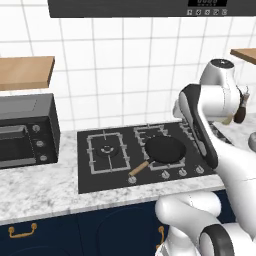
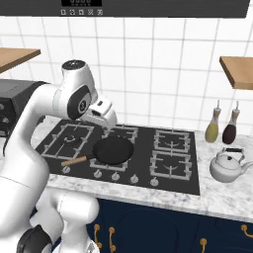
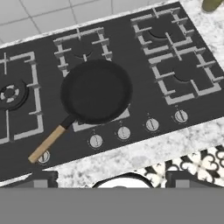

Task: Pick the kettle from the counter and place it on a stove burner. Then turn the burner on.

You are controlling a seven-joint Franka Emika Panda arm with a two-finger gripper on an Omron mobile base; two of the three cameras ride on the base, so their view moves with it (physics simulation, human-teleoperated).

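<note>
1. Running along the near edge, the speckled marble-look worktop point(image 2: 217, 200) has a thick pale front above dark blue cabinet doors point(image 2: 148, 225) with brass handles.
2. Set into it is a black gas hob point(image 2: 128, 148) with a row of round knobs point(image 3: 124, 132) along its front.
3. A black frying pan point(image 2: 112, 150) with a wooden handle sits on a front burner, handle pointing towards the left front corner.
4. The end effector point(image 2: 106, 114) hangs above the pan's near side, touching nothing; its jaws stand wide apart and hold nothing.
5. The kettle point(image 2: 226, 166) stands upright on the worktop just right of the hob, seen from the right base camera.
6. Behind the kettle stand two slim bottles point(image 2: 221, 126), one yellowish, one dark, near the white tiled wall point(image 2: 148, 64).
7. The left base camera shows a dark toaster oven point(image 1: 27, 130) on the worktop left of the hob.
8. Wooden shelves point(image 1: 25, 71) hang on the wall at both sides, with a dark hood point(image 1: 145, 7) overhead.
</note>
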